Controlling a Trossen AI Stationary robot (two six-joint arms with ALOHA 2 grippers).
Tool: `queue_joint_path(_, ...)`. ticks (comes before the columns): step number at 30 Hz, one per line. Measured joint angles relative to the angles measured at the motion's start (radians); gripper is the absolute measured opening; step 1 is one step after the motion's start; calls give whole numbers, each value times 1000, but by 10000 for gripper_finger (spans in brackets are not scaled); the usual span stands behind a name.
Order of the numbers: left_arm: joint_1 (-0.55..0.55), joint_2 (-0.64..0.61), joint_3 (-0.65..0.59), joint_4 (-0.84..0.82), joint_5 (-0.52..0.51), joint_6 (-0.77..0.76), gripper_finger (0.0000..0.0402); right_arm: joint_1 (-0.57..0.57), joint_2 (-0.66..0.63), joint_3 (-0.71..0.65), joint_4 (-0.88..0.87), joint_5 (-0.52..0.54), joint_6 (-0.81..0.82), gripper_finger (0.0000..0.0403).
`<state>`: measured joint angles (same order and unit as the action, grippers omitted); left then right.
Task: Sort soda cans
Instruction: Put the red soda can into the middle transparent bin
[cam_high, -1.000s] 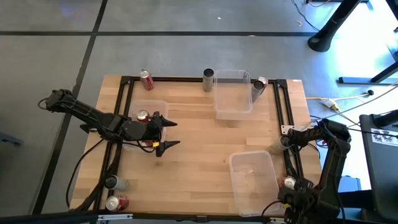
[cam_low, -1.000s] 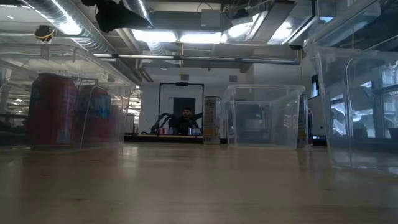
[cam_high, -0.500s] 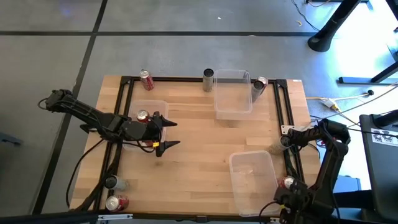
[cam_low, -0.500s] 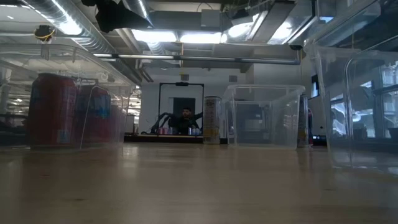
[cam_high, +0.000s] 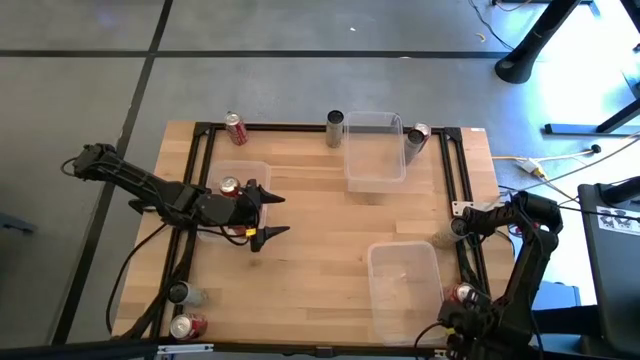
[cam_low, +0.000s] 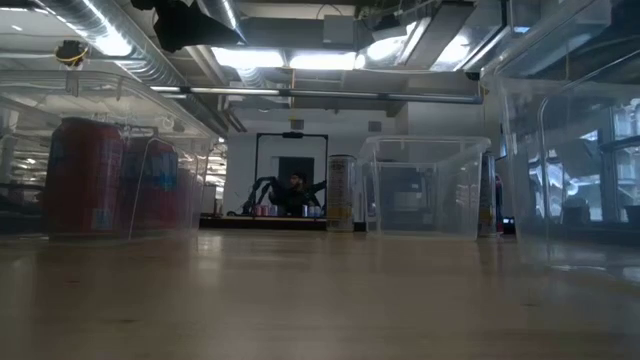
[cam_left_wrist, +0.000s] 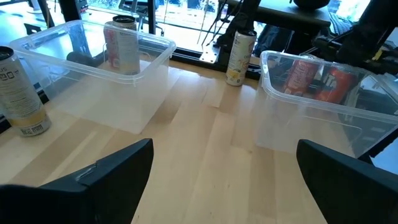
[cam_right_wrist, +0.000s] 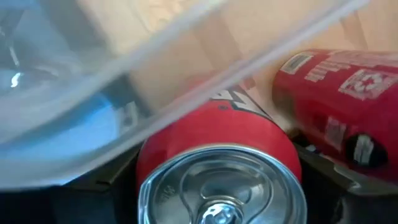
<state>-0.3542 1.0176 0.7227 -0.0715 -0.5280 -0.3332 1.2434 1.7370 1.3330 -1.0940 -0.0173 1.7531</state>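
My right gripper (cam_high: 458, 308) is at the table's near right corner, its fingers on either side of a red soda can (cam_high: 463, 294) with a silver top (cam_right_wrist: 217, 186). A second red can (cam_right_wrist: 342, 106) lies beside it. My left gripper (cam_high: 272, 215) hovers open over the table's left middle, beside a clear bin (cam_high: 240, 172) that holds a red can (cam_high: 230, 186). Other cans sit along the far edge: a red one (cam_high: 236, 127), a dark one (cam_high: 335, 127) and another (cam_high: 417, 137). Two more (cam_high: 181, 294) (cam_high: 186, 325) are at the near left corner. My right gripper comes straight down at the red can's top end (cam_right_wrist: 249, 118), with one dark finger (cam_right_wrist: 118, 186) on each side of it. I cannot tell whether the fingers touch the can. The can stands beside the near right bin's wall (cam_right_wrist: 186, 93).
A clear bin (cam_high: 375, 150) stands at the far middle and another (cam_high: 405, 290) at the near right, close to my right gripper. A black frame rail (cam_high: 455, 180) runs along the table's sides. A pale can (cam_left_wrist: 239, 56) stands by the right rail. Bare wood lies in the table's middle (cam_high: 320, 230).
My right arm has moved a little toward the table's left, closer to the red can and the near right bin. In the low view that bin's wall has shifted toward the picture's left. My left arm has kept still.
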Motion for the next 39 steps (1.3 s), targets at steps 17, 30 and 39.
queue_joint_path(17, 0, 0, 0, 0, 0, 16, 384, -20, 0, 387, -217, -63, 21, 287)
queue_joint_path(30, -6, 0, 0, 0, 0, -35, 384, -173, 0, 575, -165, 112, -143, 289)
queue_joint_path(39, -6, 0, 0, 2, 0, -80, 384, -455, 0, 570, -151, 363, -776, 289)
